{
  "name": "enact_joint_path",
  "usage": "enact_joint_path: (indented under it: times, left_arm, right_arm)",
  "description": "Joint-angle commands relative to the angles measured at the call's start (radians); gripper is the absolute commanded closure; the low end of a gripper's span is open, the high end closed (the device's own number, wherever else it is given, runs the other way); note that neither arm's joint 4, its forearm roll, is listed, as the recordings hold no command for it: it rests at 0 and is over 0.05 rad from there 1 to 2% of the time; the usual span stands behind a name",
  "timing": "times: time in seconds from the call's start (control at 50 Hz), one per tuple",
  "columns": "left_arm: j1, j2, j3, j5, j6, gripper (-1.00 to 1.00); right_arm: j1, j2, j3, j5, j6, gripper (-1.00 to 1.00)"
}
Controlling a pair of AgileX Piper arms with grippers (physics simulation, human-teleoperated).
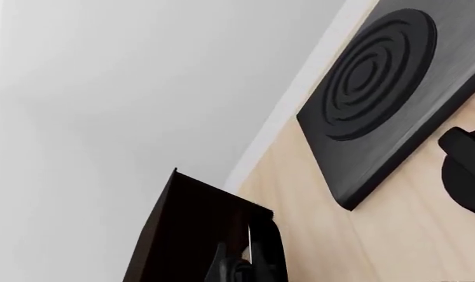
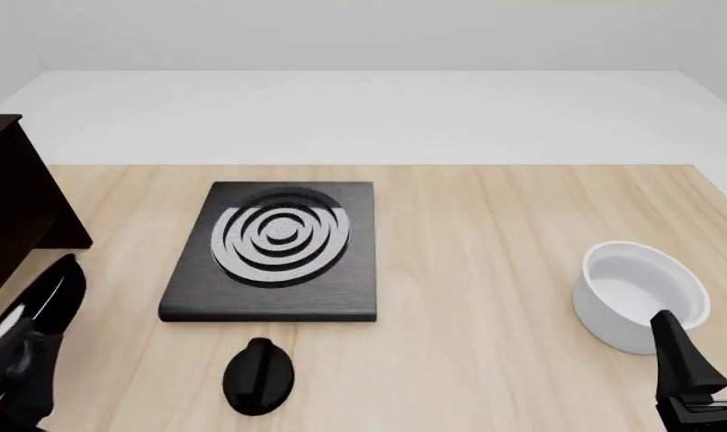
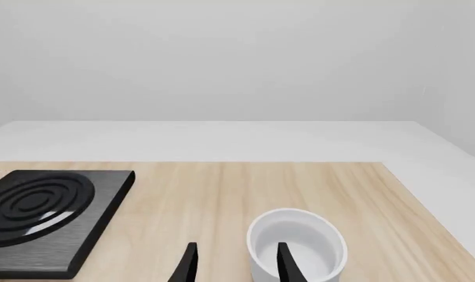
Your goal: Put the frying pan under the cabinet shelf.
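right claw (image 3: 233, 264): two slim black tapered fingers; left claw (image 2: 22, 382): glossy black

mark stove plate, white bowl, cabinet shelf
stove plate (image 2: 280, 238): front view, centre of its silver rings
white bowl (image 2: 640, 292): front view, its inside floor
cabinet shelf (image 2: 15, 193): front view, dark side panel at the table's left edge

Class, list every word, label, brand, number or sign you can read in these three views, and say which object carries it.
None: no view shows readable text.
The stove plate bears only silver rings, no markings.
The white bowl, the round black knob and the dark cabinet are plain.
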State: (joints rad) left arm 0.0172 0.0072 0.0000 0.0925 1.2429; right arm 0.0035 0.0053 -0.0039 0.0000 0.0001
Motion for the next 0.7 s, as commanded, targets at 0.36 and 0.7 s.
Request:
enact_joint_path:
  times: [0.36,0.7]
  left_arm:
    - [0.106,-0.007,0.000,-0.003,-0.036,1.00]
    - [0.152,-0.007,0.000,0.023,-0.079,1.00]
  right_arm:
    - [0.000,0.000,0.000,0.000,0.000,-1.00]
    - [0.000,0.000,0.000,0.000,0.000,-1.00]
